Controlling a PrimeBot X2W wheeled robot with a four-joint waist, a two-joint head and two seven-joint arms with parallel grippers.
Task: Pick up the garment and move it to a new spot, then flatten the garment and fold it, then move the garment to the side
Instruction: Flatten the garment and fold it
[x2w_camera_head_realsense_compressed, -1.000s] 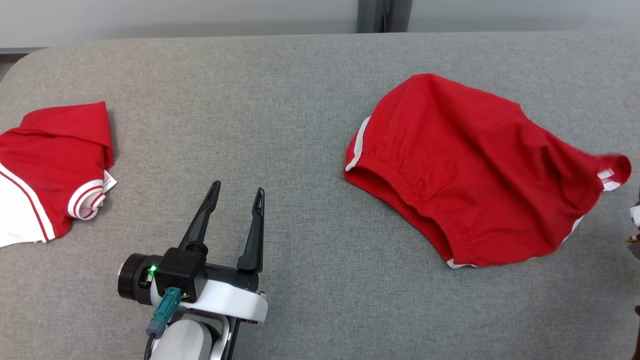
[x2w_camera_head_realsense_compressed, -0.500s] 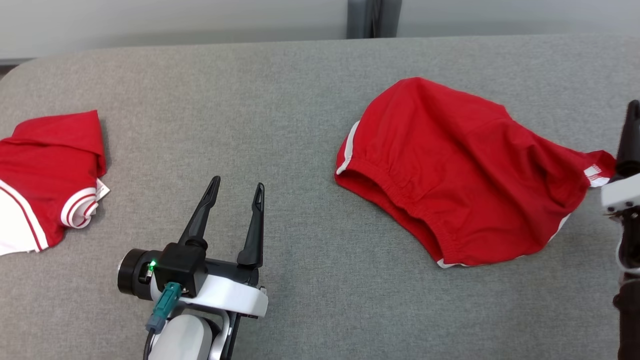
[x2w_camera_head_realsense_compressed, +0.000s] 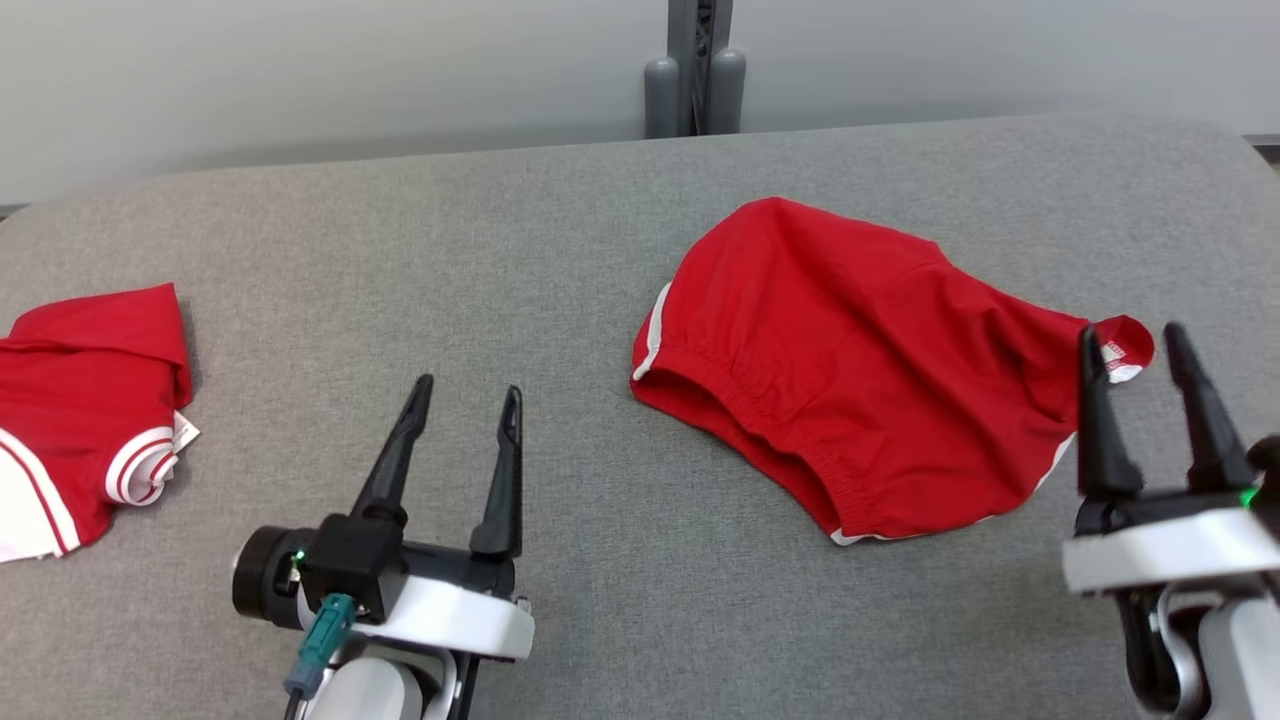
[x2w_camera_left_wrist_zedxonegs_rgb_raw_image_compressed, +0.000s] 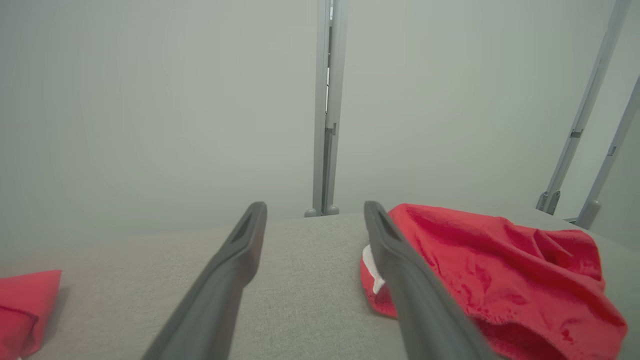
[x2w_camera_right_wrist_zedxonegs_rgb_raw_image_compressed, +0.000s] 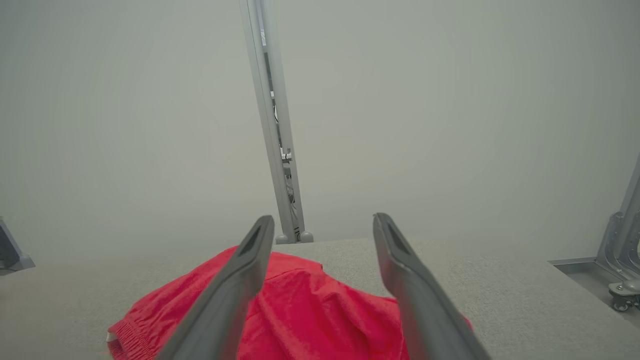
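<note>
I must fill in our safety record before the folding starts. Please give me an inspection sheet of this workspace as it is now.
Surface: grey padded table, no stains seen.
Job's things: red shorts, wrinkled, not folded, right of centre.
Clutter: second garment, red and white, at the table's left edge.
Grippers: left gripper open, over bare table, holding nothing; right gripper open, at the shorts' right corner, holding nothing.
Cables: teal plug with a cable at the left wrist.
Surroundings: pale wall; grey post behind the table.
</note>
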